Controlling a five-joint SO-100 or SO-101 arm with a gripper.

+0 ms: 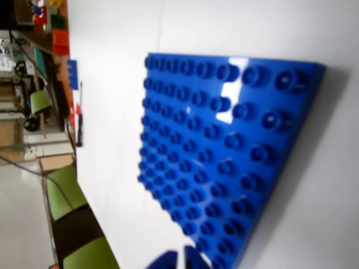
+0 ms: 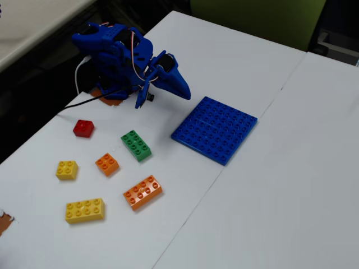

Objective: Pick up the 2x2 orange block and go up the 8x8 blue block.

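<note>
Beside the big blue baseplate (image 2: 215, 129), on its left edge in the fixed view, your tool (image 2: 178, 84) hangs above the tabletop (image 2: 280, 196) with nothing in it. Its two blue tips look drawn nearly together in the wrist view (image 1: 180, 259), with only a thin slit between them.

The small orange brick (image 2: 106, 163) you want lies well apart from the tool, down and to the left of the baseplate in the fixed view, past the green brick (image 2: 136, 145). It is square, so it has no long axis to line up with; either pair of opposite sides should serve for a pinch. You have only one arm (image 2: 115, 56), so, as I judge it, the coming move is a swing away from the baseplate and down toward that brick, with the tips spread first.

Count before you commit:
- two orange bricks, the small four-stud one and a longer eight-stud one (image 2: 142, 191) lying nearer the camera from it
- two yellow bricks, one small (image 2: 67, 169) and one long (image 2: 84, 210), both left of the orange ones
- one green brick
- one small red brick (image 2: 83, 128), left of the baseplate
- one baseplate, bare of bricks

The pick is not yet made.
</note>
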